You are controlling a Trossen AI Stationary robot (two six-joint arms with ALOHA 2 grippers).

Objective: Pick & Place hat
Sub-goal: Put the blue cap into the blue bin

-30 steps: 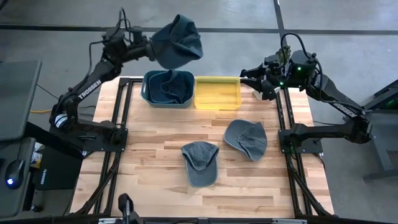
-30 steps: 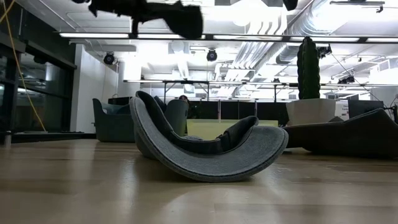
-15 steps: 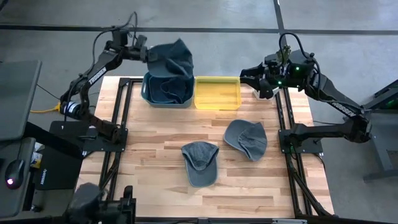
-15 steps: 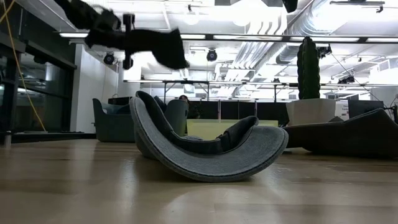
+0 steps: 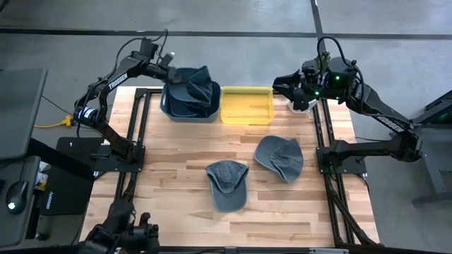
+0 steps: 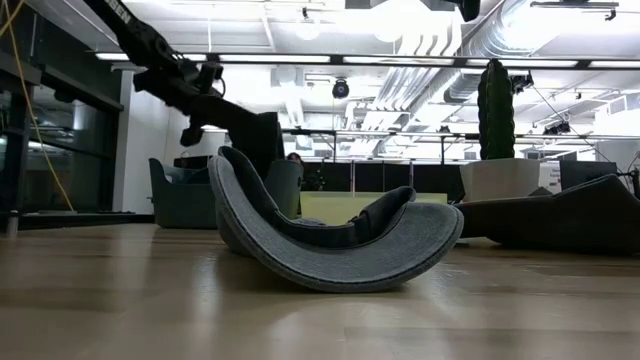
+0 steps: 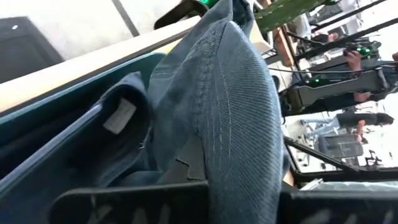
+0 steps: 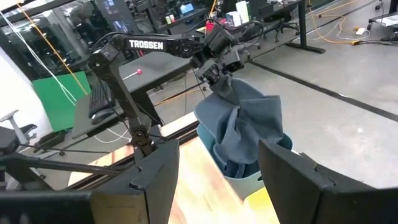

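Note:
My left gripper [image 5: 171, 70] is shut on a blue-grey denim hat [image 5: 195, 82] at the far left corner of the table. The hat hangs into a teal bin [image 5: 169, 111] that holds another blue-grey hat with a white label [image 7: 120, 116]. Two more grey hats lie on the wooden table, one in the middle [image 5: 227, 185] and one to its right [image 5: 280, 156]. My right gripper [image 5: 277, 85] waits open in the air beside the far right corner of a yellow bin [image 5: 247, 106]. My left gripper pinches the hat's brim [image 7: 239, 134] between its two fingers, coming from the table's left and slanting down. The hat hangs below the fingers, its lower part [image 8: 239, 158] inside the teal bin.
The teal and yellow bins stand side by side along the table's far edge. Black frame rails run down both sides of the table. In the low view the middle hat [image 6: 330, 240] lies upside down, brim curled up, and fills the foreground.
My left gripper has come down from high above the table's far left corner toward the teal bin, still shut on the hat. The hat, which hung well above the bin, now hangs into it.

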